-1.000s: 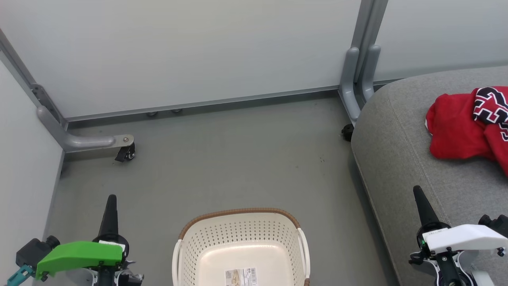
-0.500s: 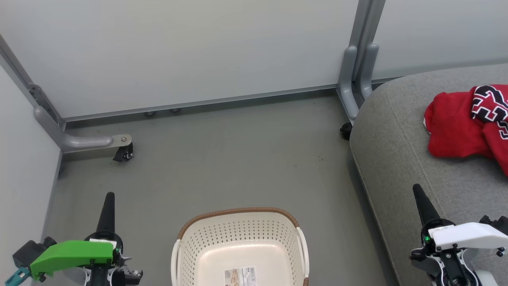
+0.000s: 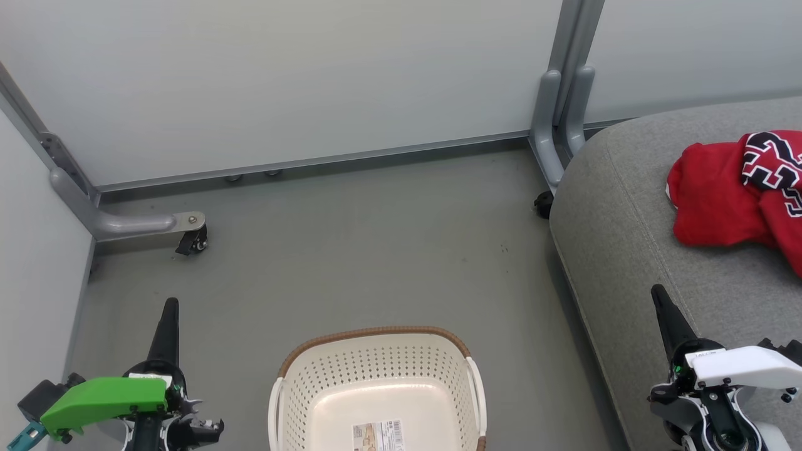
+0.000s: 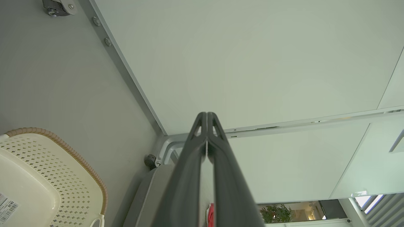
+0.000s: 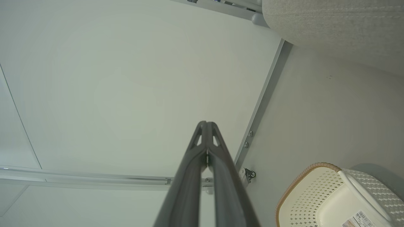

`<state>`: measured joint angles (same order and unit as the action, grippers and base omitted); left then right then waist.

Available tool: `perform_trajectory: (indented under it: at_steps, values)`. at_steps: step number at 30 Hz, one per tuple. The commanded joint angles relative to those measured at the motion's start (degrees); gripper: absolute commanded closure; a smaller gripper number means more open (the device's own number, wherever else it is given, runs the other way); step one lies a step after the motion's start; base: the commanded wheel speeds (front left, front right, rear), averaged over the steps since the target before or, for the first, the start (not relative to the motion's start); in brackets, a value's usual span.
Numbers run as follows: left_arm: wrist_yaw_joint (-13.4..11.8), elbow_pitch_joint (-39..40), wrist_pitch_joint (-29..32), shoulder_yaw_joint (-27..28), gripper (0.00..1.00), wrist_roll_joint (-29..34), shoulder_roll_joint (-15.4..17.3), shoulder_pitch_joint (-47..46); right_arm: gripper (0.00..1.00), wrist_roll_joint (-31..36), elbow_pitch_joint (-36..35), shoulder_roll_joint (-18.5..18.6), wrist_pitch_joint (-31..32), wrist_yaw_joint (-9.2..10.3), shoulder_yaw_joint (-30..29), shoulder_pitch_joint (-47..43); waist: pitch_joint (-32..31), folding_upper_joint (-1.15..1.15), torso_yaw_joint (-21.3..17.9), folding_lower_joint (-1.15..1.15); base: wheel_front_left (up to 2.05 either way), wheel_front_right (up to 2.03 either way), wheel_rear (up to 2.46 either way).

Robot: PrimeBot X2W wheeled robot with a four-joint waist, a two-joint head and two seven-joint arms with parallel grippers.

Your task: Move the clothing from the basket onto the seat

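I judge the job all but done. The red clothing point(image 3: 720, 200) lies heaped on the grey seat point(image 3: 626, 263), the plain piece to the left and the lettered jersey point(image 3: 769, 161) draped over its right side, running off the frame's edge. The basket point(image 3: 374, 331) stands on the floor point(image 3: 376, 238) between my two arms. What I see of its inside holds just the paper label point(image 3: 377, 435). Its near end is cut off, so I would tilt the head down to confirm before calling it.

Both claws are closed on nothing, fingers pressed together: the left gripper point(image 3: 170, 308) to the basket's left, the right gripper point(image 3: 659, 299) over the seat's left side. The step now, I think, is parking the arms cleanly, so I would set them low and apart, off the white handles point(image 3: 480, 394) and the cushion.

Around me are pale partition panels point(image 3: 313, 81), a grey post foot point(image 3: 554, 119) and a caster point(image 3: 191, 241) at the far left. The left panel stands near the left arm.
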<state>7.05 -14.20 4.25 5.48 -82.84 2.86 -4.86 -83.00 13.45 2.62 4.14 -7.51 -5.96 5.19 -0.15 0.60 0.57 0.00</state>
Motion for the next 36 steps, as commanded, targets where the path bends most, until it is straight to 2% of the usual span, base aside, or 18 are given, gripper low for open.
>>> perform_trajectory:
  at_steps: [1,22,36]
  values:
    - [0.18,0.31,0.34,0.33,1.00,-1.34,0.06,-1.36,1.00,-1.30,0.06,0.37,0.43,0.03,-0.21,0.59,0.02,-0.50,-0.04,0.00,0.00,0.00,0.00]
    - [0.63,0.19,2.49,1.23,1.00,-9.78,0.03,-1.81,1.00,-9.57,0.68,0.42,2.65,0.02,-0.69,1.32,0.32,-0.59,-0.56,0.00,0.00,0.00,0.00]
    - [0.63,0.19,2.51,1.20,1.00,-9.62,0.03,-1.67,1.00,-9.52,0.67,0.42,2.55,0.02,-0.68,1.28,0.32,-0.60,-0.57,0.00,0.00,0.00,0.00]
